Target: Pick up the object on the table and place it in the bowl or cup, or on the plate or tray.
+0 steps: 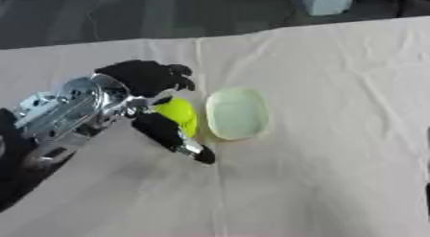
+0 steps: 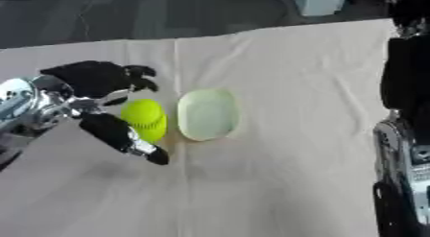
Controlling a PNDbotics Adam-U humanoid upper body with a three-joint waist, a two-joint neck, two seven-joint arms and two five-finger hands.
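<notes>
A yellow-green ball (image 2: 144, 117) sits by my open left hand (image 1: 143, 77), left of the table's middle. The black fingers spread above and beyond it and the thumb runs along its near side. The ball rests on the cloth. Right beside it, on the right, lies an empty pale green rounded square dish (image 2: 206, 115), nearly touching the ball. My right arm (image 2: 403, 135) stands along the right edge of the right eye view. Its dark hand (image 2: 409, 13) shows at the upper corner, too indistinct to read.
A cream cloth (image 1: 319, 173) covers the table, with a crease running down its middle. A pale blue-white box (image 2: 319, 2) stands beyond the far edge on the dark floor.
</notes>
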